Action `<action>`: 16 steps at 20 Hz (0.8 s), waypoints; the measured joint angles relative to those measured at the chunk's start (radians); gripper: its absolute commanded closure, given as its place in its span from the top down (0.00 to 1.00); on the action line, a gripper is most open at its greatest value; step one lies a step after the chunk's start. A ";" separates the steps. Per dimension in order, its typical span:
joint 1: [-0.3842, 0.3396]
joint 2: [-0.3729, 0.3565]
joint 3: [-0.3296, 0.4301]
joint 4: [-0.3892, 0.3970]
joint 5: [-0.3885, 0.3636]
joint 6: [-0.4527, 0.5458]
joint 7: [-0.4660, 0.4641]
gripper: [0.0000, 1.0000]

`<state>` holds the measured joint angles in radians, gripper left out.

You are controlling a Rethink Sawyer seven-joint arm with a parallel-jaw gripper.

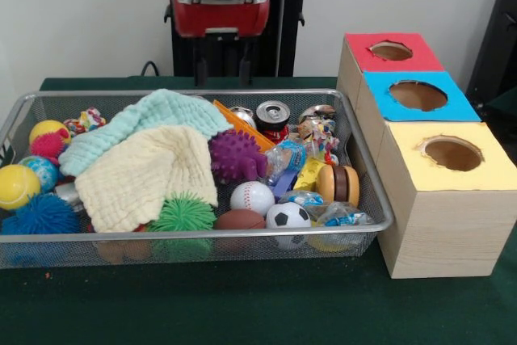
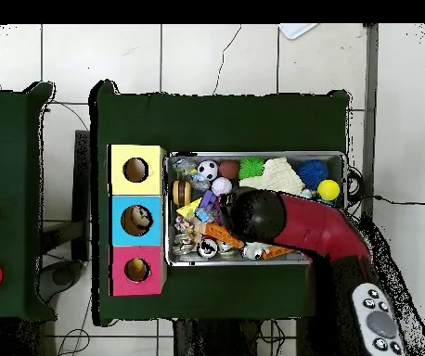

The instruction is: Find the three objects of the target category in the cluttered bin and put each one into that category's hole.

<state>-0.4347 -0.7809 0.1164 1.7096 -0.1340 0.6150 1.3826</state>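
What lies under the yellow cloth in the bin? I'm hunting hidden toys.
At the yellow cloth's front edge, a green spiky ball and a blue one show. Whatever lies beneath its middle is covered.

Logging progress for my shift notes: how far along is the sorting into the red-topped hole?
Nothing looks done: the round red-topped hole shows nothing clear inside. No toy is visibly held; the red and black arm hangs above the silver wire-mesh bin. One orange-tan lumpy toy shows through the bin's front mesh.
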 measured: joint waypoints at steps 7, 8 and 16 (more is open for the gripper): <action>-0.130 0.054 0.130 -0.091 -0.115 0.000 -0.022 1.00; -0.144 0.063 0.146 -0.103 -0.135 0.001 -0.029 1.00; -0.225 0.127 0.237 -0.192 -0.301 0.001 -0.119 1.00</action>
<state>-0.6595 -0.6539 0.3531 1.5172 -0.4352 0.6164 1.2632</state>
